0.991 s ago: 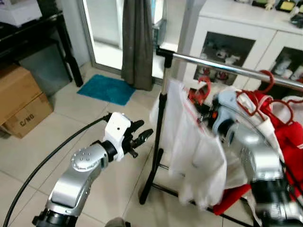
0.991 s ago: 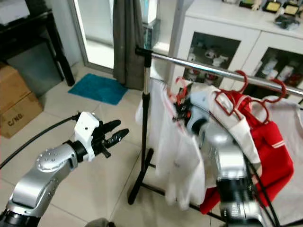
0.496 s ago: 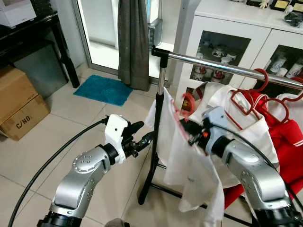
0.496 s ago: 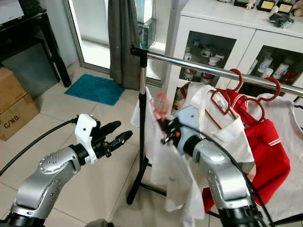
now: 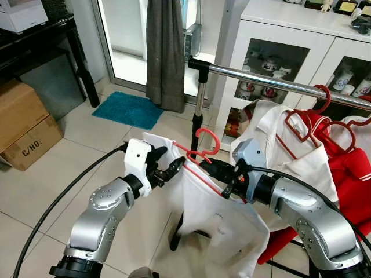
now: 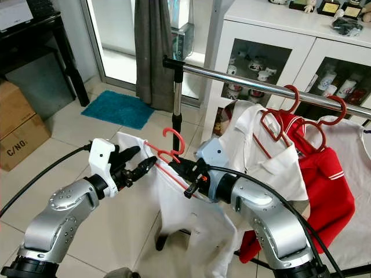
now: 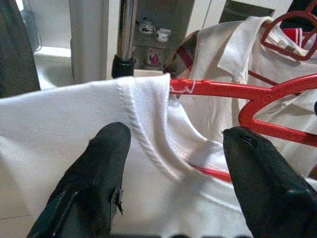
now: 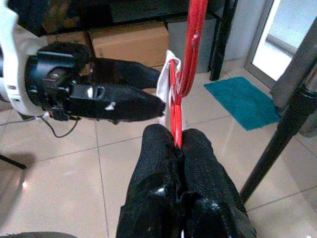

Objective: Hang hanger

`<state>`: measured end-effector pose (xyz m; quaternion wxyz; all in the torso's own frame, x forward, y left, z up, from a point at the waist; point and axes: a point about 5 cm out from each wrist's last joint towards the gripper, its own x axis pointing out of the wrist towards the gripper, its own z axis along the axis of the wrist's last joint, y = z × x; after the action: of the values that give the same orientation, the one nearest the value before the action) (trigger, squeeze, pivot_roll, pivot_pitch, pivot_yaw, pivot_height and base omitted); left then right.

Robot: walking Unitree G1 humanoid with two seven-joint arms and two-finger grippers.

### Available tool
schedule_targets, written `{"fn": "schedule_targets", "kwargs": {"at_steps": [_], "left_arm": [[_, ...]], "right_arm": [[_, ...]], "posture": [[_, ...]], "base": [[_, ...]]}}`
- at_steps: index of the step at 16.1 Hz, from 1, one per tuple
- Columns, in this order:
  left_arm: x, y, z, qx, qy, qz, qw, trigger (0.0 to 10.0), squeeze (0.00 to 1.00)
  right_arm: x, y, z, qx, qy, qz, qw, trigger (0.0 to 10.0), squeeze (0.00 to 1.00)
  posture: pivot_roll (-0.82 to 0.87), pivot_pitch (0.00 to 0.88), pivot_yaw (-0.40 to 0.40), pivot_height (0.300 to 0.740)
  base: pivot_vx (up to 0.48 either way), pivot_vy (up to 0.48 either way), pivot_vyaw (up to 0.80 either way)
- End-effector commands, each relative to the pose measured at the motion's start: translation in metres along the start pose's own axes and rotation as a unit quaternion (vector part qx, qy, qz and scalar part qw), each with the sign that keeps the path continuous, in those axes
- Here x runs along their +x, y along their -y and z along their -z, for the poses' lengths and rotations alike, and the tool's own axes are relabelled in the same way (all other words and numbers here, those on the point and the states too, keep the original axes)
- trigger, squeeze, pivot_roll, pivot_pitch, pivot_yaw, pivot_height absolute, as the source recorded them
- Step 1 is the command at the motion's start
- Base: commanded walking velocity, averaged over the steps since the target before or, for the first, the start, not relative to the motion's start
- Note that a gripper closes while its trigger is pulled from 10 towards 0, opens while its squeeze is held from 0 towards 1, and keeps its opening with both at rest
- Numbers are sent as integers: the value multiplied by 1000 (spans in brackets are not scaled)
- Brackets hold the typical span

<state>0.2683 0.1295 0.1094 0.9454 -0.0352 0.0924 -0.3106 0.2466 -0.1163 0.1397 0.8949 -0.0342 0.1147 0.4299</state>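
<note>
My right gripper [image 5: 212,169] is shut on the lower neck of a red hanger [image 5: 207,139] that carries a white shirt [image 5: 210,215]. The hanger is held low, in front of and below the metal rail [image 5: 272,84], with its hook pointing up. My left gripper [image 5: 175,166] is open right beside it. In the left wrist view its fingers [image 7: 106,148] stand wide apart, straddling the shirt's shoulder and collar [image 7: 148,124] over the red hanger arm [image 7: 218,91]. The right wrist view has both pads [image 8: 158,148] pinched on the red wire.
The rail's upright post [image 5: 199,113] stands just behind the held shirt. More red hangers with a white shirt [image 5: 307,153] and a red garment [image 5: 355,179] hang at the right. Behind are a white cabinet [image 5: 290,35] and a grey curtain [image 5: 166,52]. Cardboard boxes [image 5: 23,124] and a blue mat [image 5: 128,109] lie left.
My right gripper has carried the hanger and shirt leftward, away from the rail, toward my left gripper, whose open fingers are now at the shirt's shoulder.
</note>
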Motion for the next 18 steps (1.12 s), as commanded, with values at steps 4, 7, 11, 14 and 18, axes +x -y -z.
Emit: {"fn": "schedule_targets", "kwargs": {"at_steps": [4, 7, 11, 14, 18], "left_arm": [[-4, 2, 4, 36, -15, -21, 999, 10000, 0], [-2, -1, 4, 53, -2, -58, 997, 10000, 0], [0, -9, -4, 68, 23, -73, 995, 6314, 0], [2, -12, -6, 74, 27, -77, 994, 2353, 0], [3, -12, -5, 77, 34, -80, 993, 0, 0]], "right_arm": [[0, 6, -10, 34, 36, 21, 999, 0, 0], [3, 2, -12, 63, 54, 4, 997, 0, 0], [3, -6, -12, 80, 62, -31, 994, 0, 0], [2, -8, -9, 90, 58, -35, 994, 0, 0], [2, -11, -3, 102, 55, -45, 992, 0, 0]], "posture": [[-11, 0, -18, 740], [-2, 0, -27, 740], [1, 0, -30, 740], [-6, 0, -24, 740], [-1, 0, -20, 740]], "base": [[0, 0, 0], [0, 0, 0], [0, 0, 0], [0, 0, 0], [0, 0, 0]]}}
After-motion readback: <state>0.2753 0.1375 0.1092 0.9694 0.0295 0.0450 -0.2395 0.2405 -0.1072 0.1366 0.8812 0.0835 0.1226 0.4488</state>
